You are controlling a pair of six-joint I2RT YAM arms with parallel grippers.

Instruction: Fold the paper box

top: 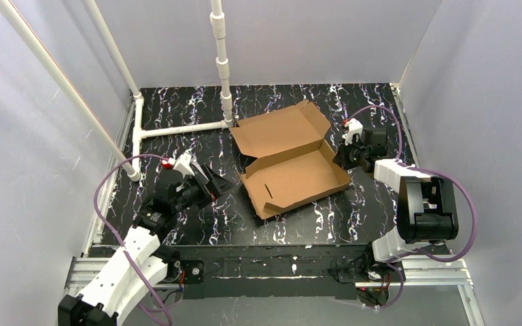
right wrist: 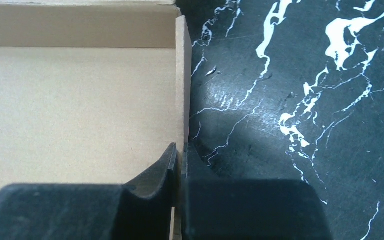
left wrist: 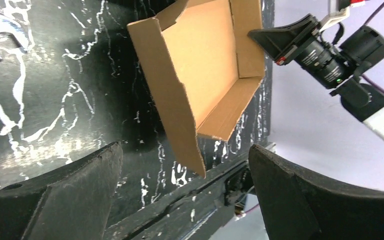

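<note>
The paper box point(top: 292, 173) is brown cardboard in the middle of the black marbled table, a shallow tray with its side walls up and its lid point(top: 279, 129) lying open toward the back. My left gripper point(top: 221, 183) is open just left of the tray, holding nothing. In the left wrist view the box point(left wrist: 205, 65) stands ahead of the wide jaws point(left wrist: 184, 147), with its near wall corner between them and untouched. My right gripper point(top: 345, 157) is shut on the tray's right side wall point(right wrist: 182, 75). The right wrist view shows one finger inside and one outside point(right wrist: 180, 147).
A white pipe frame point(top: 177, 128) lies at the back left, with an upright pipe point(top: 223, 61) just behind the lid. Grey walls enclose the table. A metal rail point(top: 279, 268) runs along the near edge.
</note>
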